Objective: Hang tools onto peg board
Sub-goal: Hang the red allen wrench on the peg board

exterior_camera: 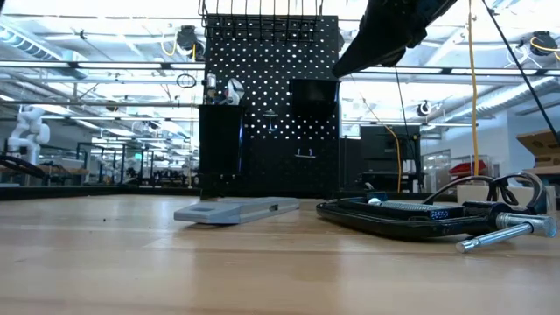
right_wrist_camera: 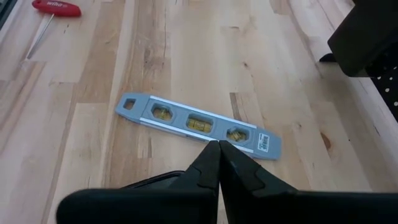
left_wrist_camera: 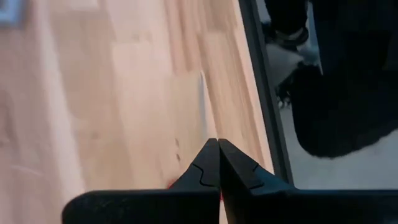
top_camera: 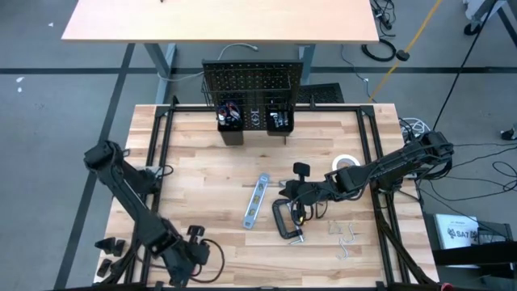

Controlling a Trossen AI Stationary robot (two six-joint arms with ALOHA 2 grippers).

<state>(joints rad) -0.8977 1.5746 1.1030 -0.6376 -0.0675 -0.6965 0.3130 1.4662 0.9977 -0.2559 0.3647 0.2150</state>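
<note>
A: Where are the tools lying?

B: The blue-silver flat level (top_camera: 256, 201) lies on the pale wooden table (top_camera: 202, 170) near its middle. Just to its right lies the black metal C-clamp (top_camera: 285, 221). A white tape roll (top_camera: 346, 163) sits toward the right edge, and some small silvery hooks (top_camera: 346, 238) lie near the front right.

A: And the peg board?

B: The upright black perforated peg board (top_camera: 252, 81) stands at the table's far edge, with two black box bins (top_camera: 229, 120) on its lower part. Something red and blue shows in the left bin, though I can't make out what.

A: The claws?

B: The right claw (right_wrist_camera: 219, 152) hovers over the table just beside the level, its fingers pressed together and holding nothing. The left claw (left_wrist_camera: 217, 163) is moving over the front left part of the table, also closed and empty. A red-handled screwdriver (right_wrist_camera: 53, 12) shows in the right wrist view, beyond the level.
</note>
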